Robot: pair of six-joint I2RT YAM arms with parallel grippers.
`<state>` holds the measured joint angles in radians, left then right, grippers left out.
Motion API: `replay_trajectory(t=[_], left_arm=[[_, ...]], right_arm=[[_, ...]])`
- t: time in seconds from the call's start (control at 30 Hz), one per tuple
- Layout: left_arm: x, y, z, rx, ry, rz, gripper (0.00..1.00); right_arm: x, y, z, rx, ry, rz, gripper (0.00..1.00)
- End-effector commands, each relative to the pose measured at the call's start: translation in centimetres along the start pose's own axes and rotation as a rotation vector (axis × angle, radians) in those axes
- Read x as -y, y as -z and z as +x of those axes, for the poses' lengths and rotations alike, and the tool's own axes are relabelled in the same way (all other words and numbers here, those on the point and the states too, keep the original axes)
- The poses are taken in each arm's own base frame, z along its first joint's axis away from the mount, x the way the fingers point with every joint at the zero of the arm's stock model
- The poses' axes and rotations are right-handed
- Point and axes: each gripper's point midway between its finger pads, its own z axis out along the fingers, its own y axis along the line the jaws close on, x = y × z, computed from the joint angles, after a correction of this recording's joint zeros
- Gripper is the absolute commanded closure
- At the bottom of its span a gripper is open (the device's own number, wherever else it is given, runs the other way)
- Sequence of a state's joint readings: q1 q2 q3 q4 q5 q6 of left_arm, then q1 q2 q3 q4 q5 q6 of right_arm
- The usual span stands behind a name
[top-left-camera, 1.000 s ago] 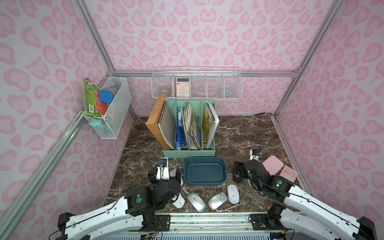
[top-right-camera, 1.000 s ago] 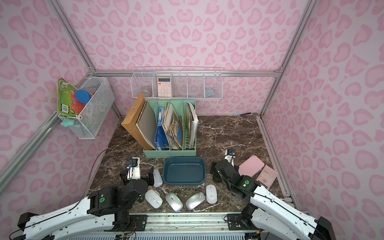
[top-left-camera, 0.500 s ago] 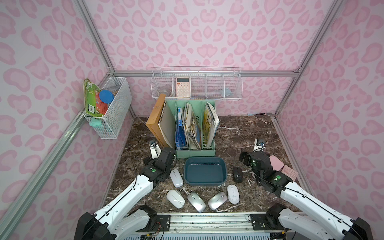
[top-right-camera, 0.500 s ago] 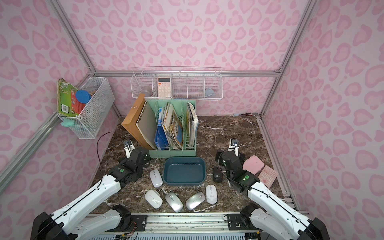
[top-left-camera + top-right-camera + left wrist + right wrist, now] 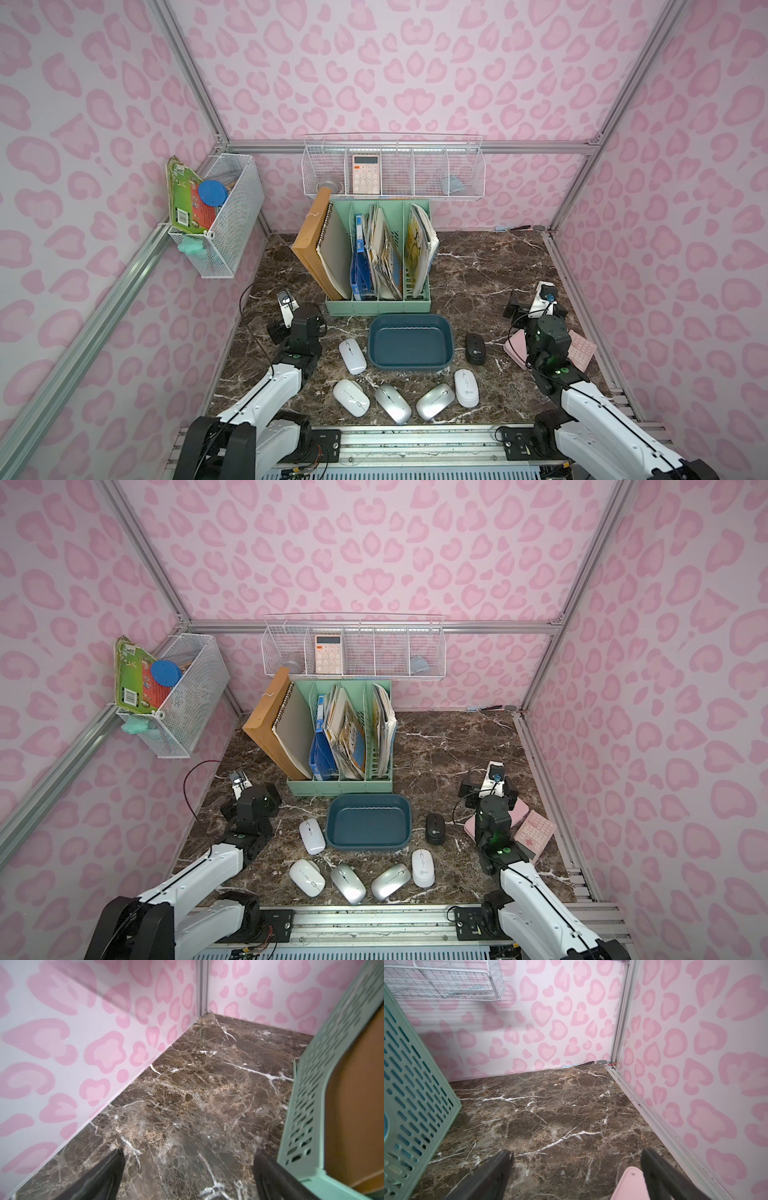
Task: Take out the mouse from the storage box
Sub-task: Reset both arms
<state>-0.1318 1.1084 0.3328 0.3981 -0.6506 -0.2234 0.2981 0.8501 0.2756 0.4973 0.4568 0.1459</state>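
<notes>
- Storage box (image 5: 409,318): dark teal tub at the middle of the worktop (image 5: 478,270), just in front of the mint file holder (image 5: 378,307).
- Black mouse (image 5: 475,348): on the worktop just beside the box's right side, outside it.
- White mouse (image 5: 352,356): just beside the box's left side, outside it.
- Row of four mice (image 5: 392,403): two white, two silver, on the worktop near the box's front rim.
- Left gripper (image 5: 189,1152): jaws wide apart, holding nothing, over bare marble beside the file holder.
- Right gripper (image 5: 577,1152): jaws wide apart, holding nothing, above the corner of a pink case (image 5: 631,1182).
</notes>
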Motion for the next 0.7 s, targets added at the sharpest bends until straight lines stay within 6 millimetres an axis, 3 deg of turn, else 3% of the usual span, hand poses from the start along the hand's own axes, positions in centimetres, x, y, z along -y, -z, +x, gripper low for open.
replay_trajectory(t=[0.0,0.13,0.3,0.4,0.5,0.67], left_arm=[[1.7,-0.9,-3.0,0.124,0.013,0.097,0.01],[2.8,-2.8,-2.1,0.115,0.007,0.177,0.01],[2.9,-5.4,-0.1,0.117,0.011,0.2,0.01],[4.3,-6.8,0.6,0.09,-0.037,0.262,0.0],[3.7,-7.7,1.0,-0.012,0.021,0.258,0.01],[3.6,-7.7,0.9,-0.018,0.022,0.261,0.01]], right_arm=[[-0.3,-0.6,-1.1,0.068,0.024,-0.013,0.0],[0.3,-1.0,0.2,0.089,0.06,0.029,0.0],[0.9,-2.1,2.1,0.053,0.122,0.081,0.0],[0.8,-2.2,2.9,0.067,0.144,0.069,0.0],[1.6,-2.5,3.8,0.069,0.15,0.107,0.0],[1.6,-3.1,3.3,0.116,0.173,0.087,0.0]])
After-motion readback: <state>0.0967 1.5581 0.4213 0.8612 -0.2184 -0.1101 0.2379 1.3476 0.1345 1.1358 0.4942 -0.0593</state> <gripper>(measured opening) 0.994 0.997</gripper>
